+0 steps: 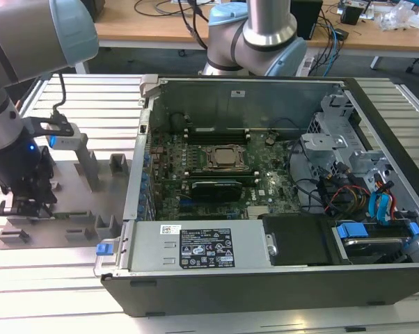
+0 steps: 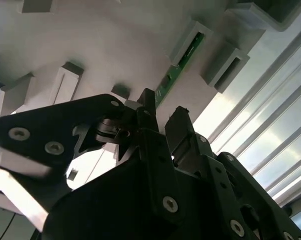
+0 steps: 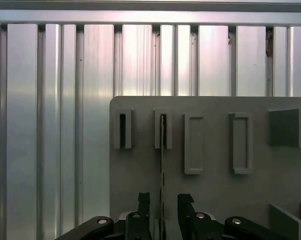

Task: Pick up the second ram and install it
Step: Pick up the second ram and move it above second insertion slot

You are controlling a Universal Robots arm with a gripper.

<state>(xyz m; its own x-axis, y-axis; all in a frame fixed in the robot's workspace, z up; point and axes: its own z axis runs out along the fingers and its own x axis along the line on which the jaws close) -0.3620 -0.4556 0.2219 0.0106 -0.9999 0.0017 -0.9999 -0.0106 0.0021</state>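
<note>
The second ram (image 2: 183, 60) stands on edge between the parted jaws.

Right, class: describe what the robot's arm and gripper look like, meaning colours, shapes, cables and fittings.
The arm is built of silver-grey tubes with rounded light-blue joint caps. A black cable loops at its wrist, where a small blue light glows. The gripper is matt black, with two slim fingers and angular link plates fixed by silver screws.

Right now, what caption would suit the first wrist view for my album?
Open jaws straddle a thin memory stick standing on edge in a grey holder tray.
</note>
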